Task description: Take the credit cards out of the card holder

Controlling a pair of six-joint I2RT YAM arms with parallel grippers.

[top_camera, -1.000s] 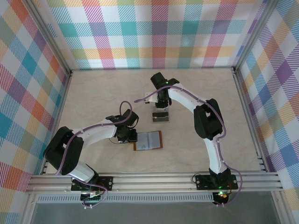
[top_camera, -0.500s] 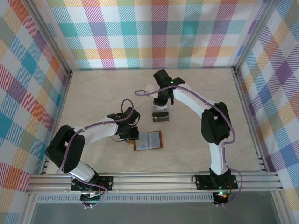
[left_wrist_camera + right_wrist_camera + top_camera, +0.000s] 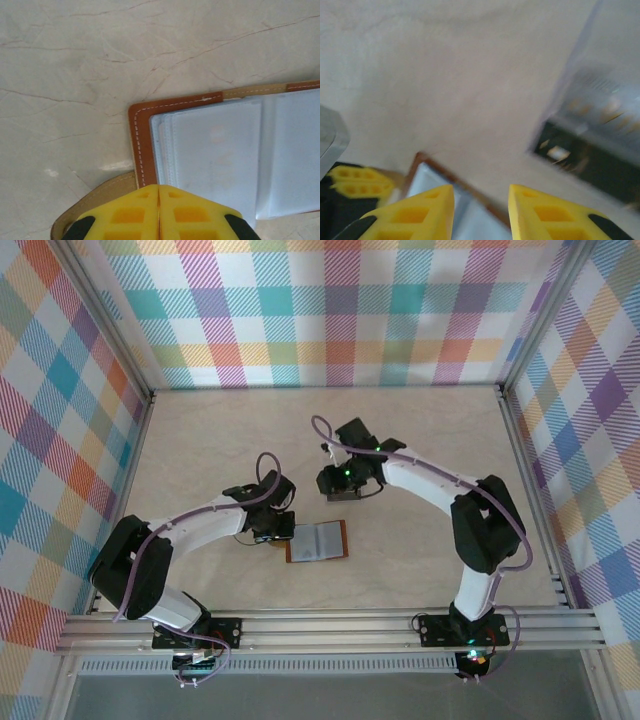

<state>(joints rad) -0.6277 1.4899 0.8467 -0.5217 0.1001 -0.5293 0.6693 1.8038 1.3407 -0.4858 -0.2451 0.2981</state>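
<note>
The card holder [image 3: 318, 540] is being seen lying open and flat on the tabletop [image 3: 430, 440], near the front and about in the middle. In the left wrist view, its brown leather edge is being shown around pale clear pockets. A brown strap tab [image 3: 100, 192] is being shown sticking out at its corner.

The left gripper [image 3: 159, 189] is being held over that corner, right above the strap tab. Its yellow fingers are being pressed tight together, and nothing is being seen between them. Whether they are touching the leather cannot be told.

A clear plastic box with something dark in it is being seen on the tabletop, just behind the card holder and not touching it. The box is being partly hidden by the right arm.

The right gripper [image 3: 480, 189] is being held above the box, pointing toward the card holder. Its picture is blurry. Its two yellow fingers are being held apart, nothing is being gripped, and the tabletop and a corner of the card holder are being seen in the gap.
</note>
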